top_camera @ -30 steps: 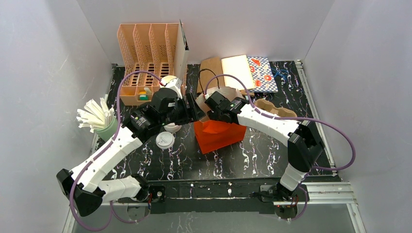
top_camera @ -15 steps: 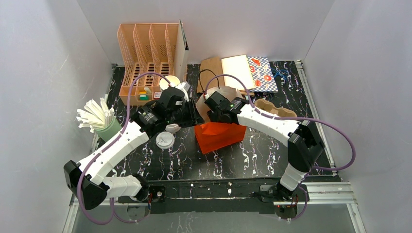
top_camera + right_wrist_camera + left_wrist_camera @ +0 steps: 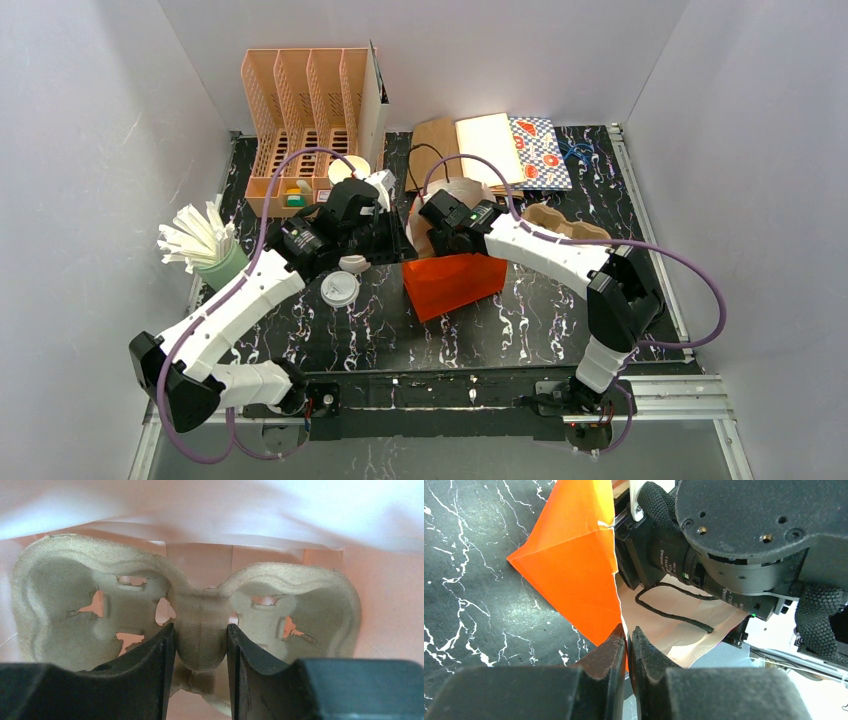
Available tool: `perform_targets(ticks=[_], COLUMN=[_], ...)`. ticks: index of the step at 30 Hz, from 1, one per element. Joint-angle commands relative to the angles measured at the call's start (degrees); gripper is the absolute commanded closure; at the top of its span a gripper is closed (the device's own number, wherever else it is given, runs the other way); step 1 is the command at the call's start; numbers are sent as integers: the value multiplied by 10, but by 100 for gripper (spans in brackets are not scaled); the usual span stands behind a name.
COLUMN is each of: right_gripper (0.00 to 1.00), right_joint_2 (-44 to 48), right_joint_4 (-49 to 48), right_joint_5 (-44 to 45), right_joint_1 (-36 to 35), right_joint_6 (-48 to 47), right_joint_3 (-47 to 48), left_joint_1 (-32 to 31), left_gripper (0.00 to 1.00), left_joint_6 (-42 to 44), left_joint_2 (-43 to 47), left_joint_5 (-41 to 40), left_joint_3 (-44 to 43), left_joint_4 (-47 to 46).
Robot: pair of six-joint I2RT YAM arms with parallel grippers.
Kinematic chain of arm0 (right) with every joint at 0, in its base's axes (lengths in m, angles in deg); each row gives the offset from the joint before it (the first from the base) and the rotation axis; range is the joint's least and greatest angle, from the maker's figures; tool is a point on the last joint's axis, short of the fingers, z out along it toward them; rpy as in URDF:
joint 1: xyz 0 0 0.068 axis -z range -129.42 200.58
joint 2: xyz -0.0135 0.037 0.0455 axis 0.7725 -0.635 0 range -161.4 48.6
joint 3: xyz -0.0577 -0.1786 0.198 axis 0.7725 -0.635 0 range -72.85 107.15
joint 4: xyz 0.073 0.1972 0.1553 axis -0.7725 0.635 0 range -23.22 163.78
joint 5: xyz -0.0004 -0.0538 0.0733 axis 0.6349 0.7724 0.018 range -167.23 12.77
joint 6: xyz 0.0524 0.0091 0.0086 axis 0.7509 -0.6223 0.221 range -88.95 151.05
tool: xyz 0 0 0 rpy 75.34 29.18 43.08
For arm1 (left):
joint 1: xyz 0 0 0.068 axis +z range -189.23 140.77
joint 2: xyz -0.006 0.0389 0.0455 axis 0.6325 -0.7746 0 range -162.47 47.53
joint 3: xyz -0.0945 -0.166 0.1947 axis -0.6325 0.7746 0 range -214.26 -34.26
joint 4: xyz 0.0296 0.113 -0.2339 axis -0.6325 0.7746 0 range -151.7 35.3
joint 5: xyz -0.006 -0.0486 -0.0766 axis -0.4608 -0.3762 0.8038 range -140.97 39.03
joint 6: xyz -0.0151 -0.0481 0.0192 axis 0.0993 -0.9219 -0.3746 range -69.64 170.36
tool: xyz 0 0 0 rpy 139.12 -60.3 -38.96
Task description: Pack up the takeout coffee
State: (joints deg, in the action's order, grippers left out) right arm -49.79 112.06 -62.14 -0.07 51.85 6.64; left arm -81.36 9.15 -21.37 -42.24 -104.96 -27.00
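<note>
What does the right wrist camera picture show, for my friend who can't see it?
The right end effector grips the middle ridge of a brown cardboard cup carrier. Both cup holes are empty. The pale pink inside of a paper bag surrounds it.

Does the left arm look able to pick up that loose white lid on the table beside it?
Probably not yet: the white lid lies uncovered beside the left arm, but its jaws are shut on the orange bag.

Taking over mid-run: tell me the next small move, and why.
Probably lower the right gripper a little to seat the pulp cup carrier on the floor of the orange bag. It grips the carrier's middle bridge inside the bag, and the left gripper pinches the rim open.
</note>
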Motion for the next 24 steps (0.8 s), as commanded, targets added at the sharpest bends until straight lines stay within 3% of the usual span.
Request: perform_targets(ticks=[1, 24], right_gripper=[68, 68], right_joint_2=[-5, -22], right_joint_4=[18, -21], right_joint_5=[26, 8], right_joint_1=[3, -3], right_joint_6=[13, 37], right_joint_3=[14, -78], left_joint_1=[-5, -5], left_gripper=[94, 93], left_joint_6=[22, 30], left_joint_2=[19, 16], left_joint_5=[-2, -39], left_joint_3=[-25, -35], left_joint_4=[51, 43])
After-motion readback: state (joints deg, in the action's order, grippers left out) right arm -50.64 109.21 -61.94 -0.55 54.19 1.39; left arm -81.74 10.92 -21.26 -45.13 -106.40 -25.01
